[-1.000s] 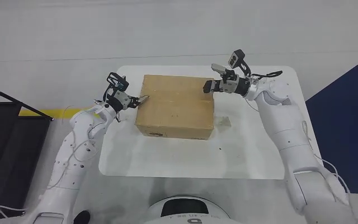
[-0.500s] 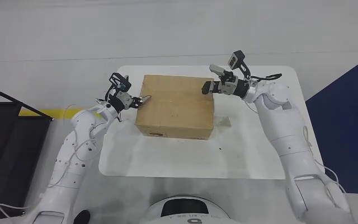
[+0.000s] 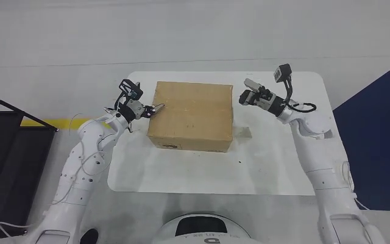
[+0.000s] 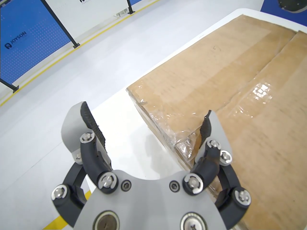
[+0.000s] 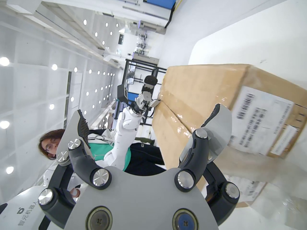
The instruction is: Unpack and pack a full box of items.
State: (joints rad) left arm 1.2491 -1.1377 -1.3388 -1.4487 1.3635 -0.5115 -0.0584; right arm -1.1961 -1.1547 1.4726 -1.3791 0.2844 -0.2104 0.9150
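A closed brown cardboard box [image 3: 192,116] stands in the middle of the white table [image 3: 183,177], its top seam covered with clear tape. My left gripper [image 3: 157,108] hovers at the box's left edge, open. In the left wrist view the left gripper [image 4: 146,120] straddles the taped end of the seam on the box [image 4: 215,84]. My right gripper [image 3: 244,90] hangs open just off the box's right side, not touching it. In the right wrist view the right gripper [image 5: 150,118] faces the box [image 5: 203,96] and its labelled side.
A small clear scrap [image 3: 244,131] lies on the table right of the box. A black rack [image 3: 12,152] stands off the table's left side, a blue panel [image 3: 365,104] off its right. Bare table runs along the front edge.
My right gripper has pulled back from the box's top right edge to a spot right of the box. The left gripper has barely moved.
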